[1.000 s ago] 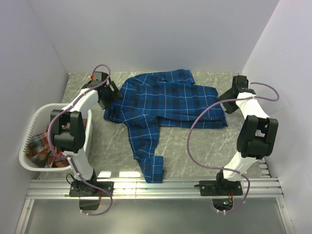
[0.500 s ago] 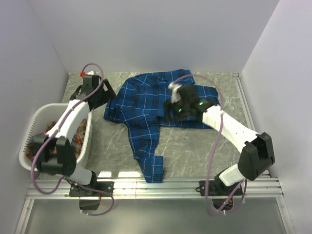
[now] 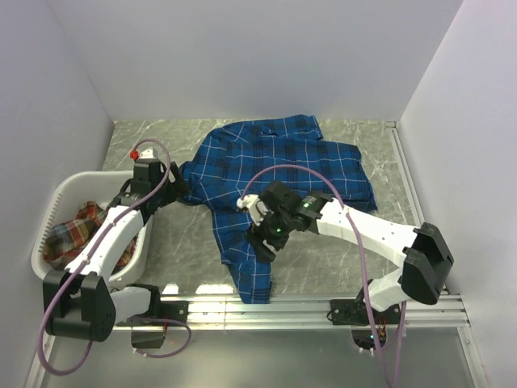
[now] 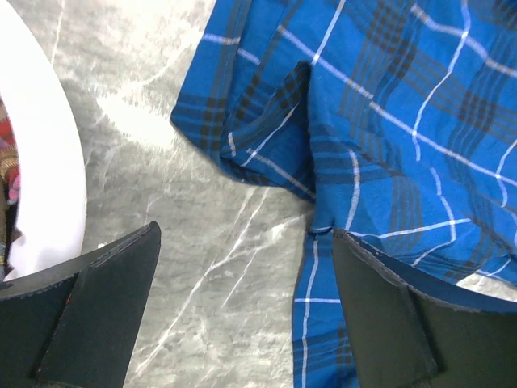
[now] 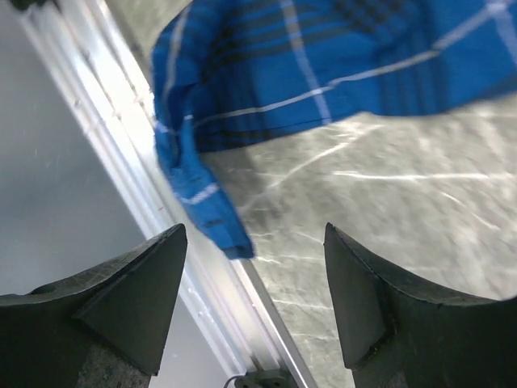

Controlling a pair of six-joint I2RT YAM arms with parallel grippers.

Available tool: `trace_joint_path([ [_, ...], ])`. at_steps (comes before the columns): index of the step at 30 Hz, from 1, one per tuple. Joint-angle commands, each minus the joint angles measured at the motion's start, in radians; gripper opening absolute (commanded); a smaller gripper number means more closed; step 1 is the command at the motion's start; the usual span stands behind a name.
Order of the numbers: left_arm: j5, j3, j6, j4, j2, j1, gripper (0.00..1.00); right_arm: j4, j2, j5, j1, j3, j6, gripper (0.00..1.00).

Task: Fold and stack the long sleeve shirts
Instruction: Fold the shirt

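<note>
**Inspector:** Location of the task items?

**Assessor:** The blue shirt (image 3: 275,166) lies spread on the worktop (image 3: 339,242), body toward the far wall. One long sleeve (image 3: 246,259) trails down to the near rail (image 3: 266,311). The red-orange shirt (image 3: 69,234) is bunched in the white basket (image 3: 56,202) at the left and is not yet handled.

**Inspector:** State of the hands?

**Assessor:** Both are open and neither holds anything. The left hand (image 4: 244,234) hangs over bare worktop just beside the shirt's left corner, where the cloth is doubled under into a thick fold. The right hand (image 5: 254,230) is over the trailing sleeve, and its camera looks down on the cuff (image 5: 202,202) at the worktop's edge.

**Inspector:** Reason for that arrangement?

**Assessor:** In my judgement the garment is laid flat for folding, and each hand is placed to take an edge. The stray sleeve most likely has to come in across the body first. The right hand's fingers are above the cloth and do not touch it, though its wrist view is blurred.

**Inspector:** Materials?

**Assessor:** The shirt is thin woven plaid, royal blue with white and dark grid lines. It is limp and creases readily. The worktop is smooth, grey and marble-veined. The basket is rigid plastic with slotted walls.
</note>
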Motion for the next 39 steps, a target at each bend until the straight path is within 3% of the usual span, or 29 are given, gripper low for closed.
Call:
trace_joint_path([
  [1, -0.037, -0.015, 0.038, 0.085, -0.057, -0.009, 0.93, -0.010, 0.050, -0.046, 0.041, 0.042, -0.048, 0.76],
  [7, -0.047, -0.024, 0.035, 0.096, -0.080, -0.012, 0.91, -0.041, 0.171, -0.124, 0.090, 0.097, -0.088, 0.67],
  [10, -0.050, -0.024, 0.034, 0.093, -0.081, -0.012, 0.91, -0.062, 0.203, -0.136, 0.095, 0.131, -0.108, 0.42],
  [11, -0.050, -0.024, 0.034, 0.094, -0.081, -0.012, 0.91, -0.071, 0.212, -0.117, 0.093, 0.160, -0.114, 0.13],
  [12, -0.050, -0.022, 0.034, 0.093, -0.083, -0.012, 0.91, -0.093, 0.214, -0.088, 0.093, 0.178, -0.116, 0.00],
  [15, -0.056, -0.021, 0.034, 0.091, -0.083, -0.012, 0.91, -0.108, 0.203, 0.168, 0.081, 0.270, -0.101, 0.00],
  [20, -0.045, -0.018, 0.023, 0.088, -0.080, -0.012, 0.91, -0.099, 0.215, 0.544, -0.055, 0.494, -0.076, 0.00],
  [24, -0.045, -0.015, 0.020, 0.082, -0.075, -0.012, 0.91, 0.002, 0.266, 0.903, -0.137, 0.631, -0.132, 0.00],
  [31, -0.028, -0.016, 0.015, 0.082, -0.071, -0.015, 0.91, 0.299, 0.430, 1.123, -0.246, 0.874, -0.313, 0.00],
  [35, -0.011, -0.019, 0.011, 0.085, -0.061, -0.018, 0.90, 0.447, 0.523, 1.143, -0.276, 0.933, -0.389, 0.00],
  [39, -0.008, -0.018, 0.011, 0.088, -0.046, -0.018, 0.90, 0.675, 0.612, 1.221, -0.287, 0.942, -0.500, 0.22],
])
